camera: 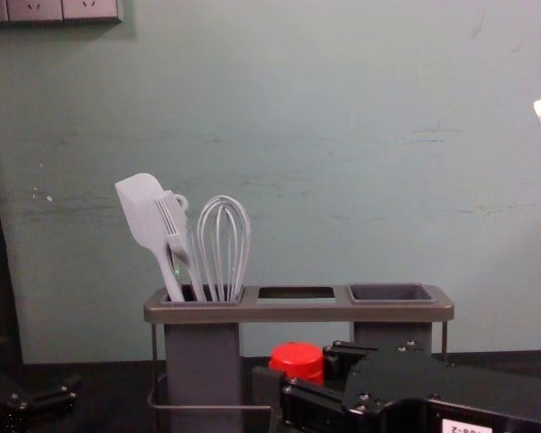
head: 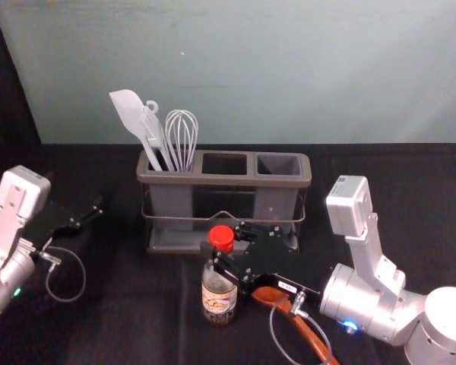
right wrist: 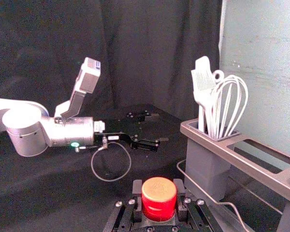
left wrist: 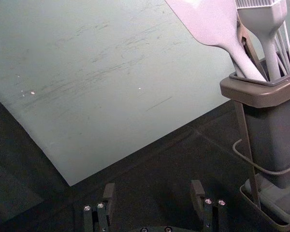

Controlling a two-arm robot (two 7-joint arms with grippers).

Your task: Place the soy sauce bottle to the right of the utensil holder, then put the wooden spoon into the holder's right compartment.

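Note:
The soy sauce bottle stands upright before the utensil holder, its red cap up. My right gripper reaches in from the right and is shut on the bottle just below the cap; the right wrist view has this gripper with a finger on either side. The wooden spoon lies right of the bottle, partly beneath the right gripper, its handle toward the front. Off to the holder's left, my left gripper hangs open and idle; in the left wrist view the gripper holds nothing.
A spatula, a brush and a whisk stand in the holder's left compartment. Its middle opening and right compartment hold no utensils. A wire rail runs across the holder's front. Behind rises a pale wall.

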